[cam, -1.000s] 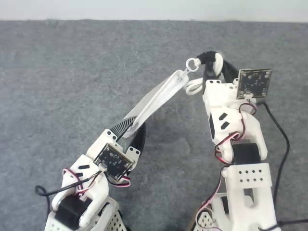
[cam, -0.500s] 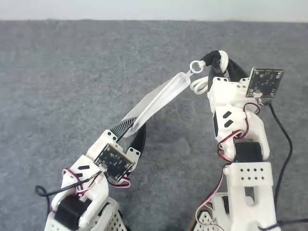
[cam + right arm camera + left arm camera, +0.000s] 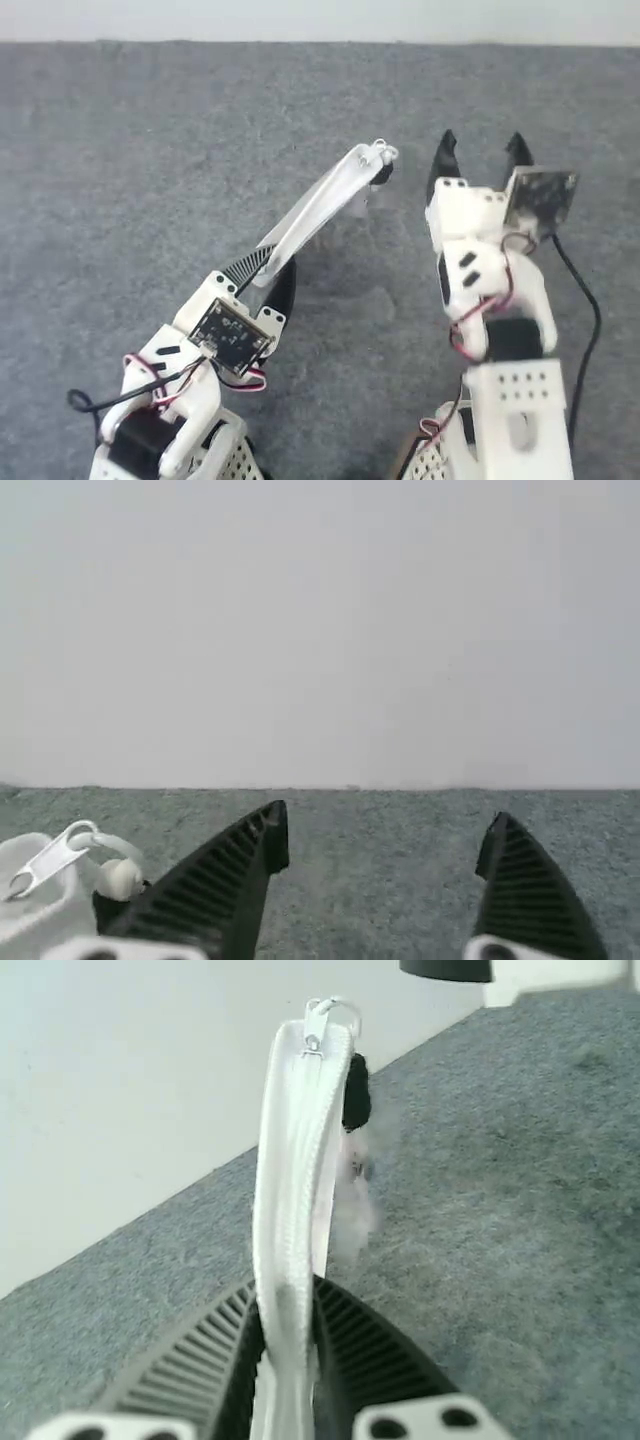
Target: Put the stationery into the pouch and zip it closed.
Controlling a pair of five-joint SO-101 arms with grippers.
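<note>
A white pouch (image 3: 320, 205) hangs off the table, slanting up from my left gripper (image 3: 268, 272), which is shut on its near end. In the left wrist view the pouch (image 3: 295, 1160) stands edge-on with its zipper line shut up to the metal pull (image 3: 325, 1015), and a black tassel (image 3: 356, 1090) dangles beside it. My right gripper (image 3: 481, 150) is open a short way to the right of the pull (image 3: 378, 152), touching nothing. Its own view shows the spread fingers (image 3: 240, 865), with the pull (image 3: 45, 860) and a white bead (image 3: 120, 878) off to one side.
Grey carpet-like table cover (image 3: 150, 150) lies all around, with a white wall (image 3: 320, 20) along the far edge. Both arm bases stand at the near edge, cables (image 3: 585, 300) trailing by the right one.
My right gripper has opened and let go of the zipper pull's cord, drawing slightly back. The pouch's far end has swung a little left and down. The left arm still holds.
</note>
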